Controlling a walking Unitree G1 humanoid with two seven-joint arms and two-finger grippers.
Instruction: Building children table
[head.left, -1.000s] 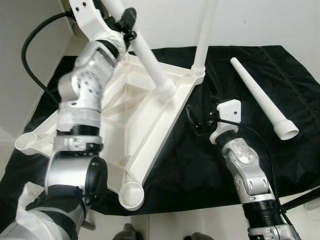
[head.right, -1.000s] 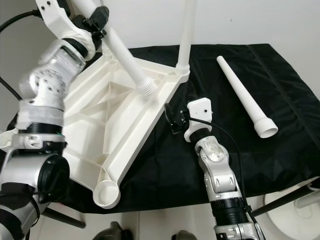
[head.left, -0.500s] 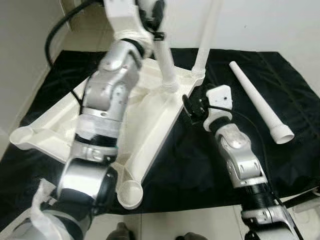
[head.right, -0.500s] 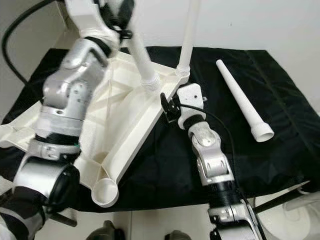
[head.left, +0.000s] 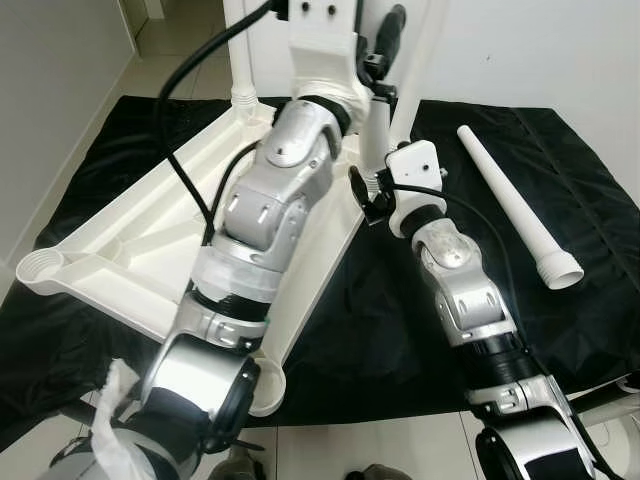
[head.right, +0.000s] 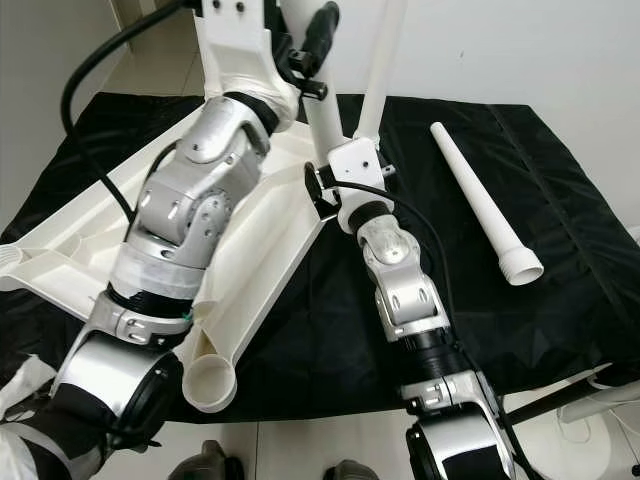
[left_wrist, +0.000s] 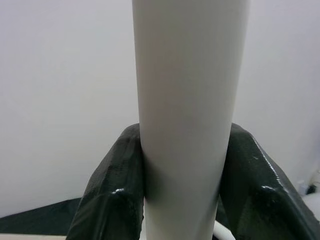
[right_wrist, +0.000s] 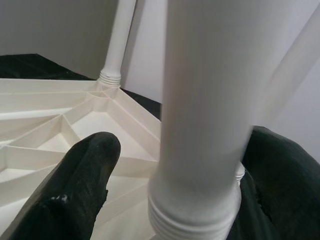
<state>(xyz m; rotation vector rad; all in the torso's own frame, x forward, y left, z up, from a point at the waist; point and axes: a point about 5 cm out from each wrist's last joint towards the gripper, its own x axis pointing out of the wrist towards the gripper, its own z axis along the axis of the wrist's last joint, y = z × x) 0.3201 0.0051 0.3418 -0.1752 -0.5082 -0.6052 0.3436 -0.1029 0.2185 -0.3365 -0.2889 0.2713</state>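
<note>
The white tabletop (head.left: 130, 250) lies upside down on a black cloth (head.left: 560, 340). One white leg (head.left: 240, 50) stands in its far left corner and another (head.left: 412, 70) in the far right corner. High above the tabletop, my left gripper (head.left: 388, 35) is shut on a third leg (head.right: 322, 115), held nearly upright beside the far right corner. My right gripper (head.left: 365, 195) is open around this leg's threaded lower end (right_wrist: 195, 220), one finger (right_wrist: 75, 190) standing clear of it. A loose leg (head.left: 510, 195) lies on the cloth to the right.
Two empty round sockets show, one at the tabletop's near corner (head.right: 210, 380) and one at its left corner (head.left: 40, 270). A white wall rises just behind the cloth. Pale tiled floor runs along the front edge (head.right: 300, 450). My left arm's black cable (head.left: 185, 110) loops over the tabletop.
My left arm has swung the held leg rightward and stood it nearly upright. My right gripper has risen to the leg's threaded end. The camera has shifted too.
</note>
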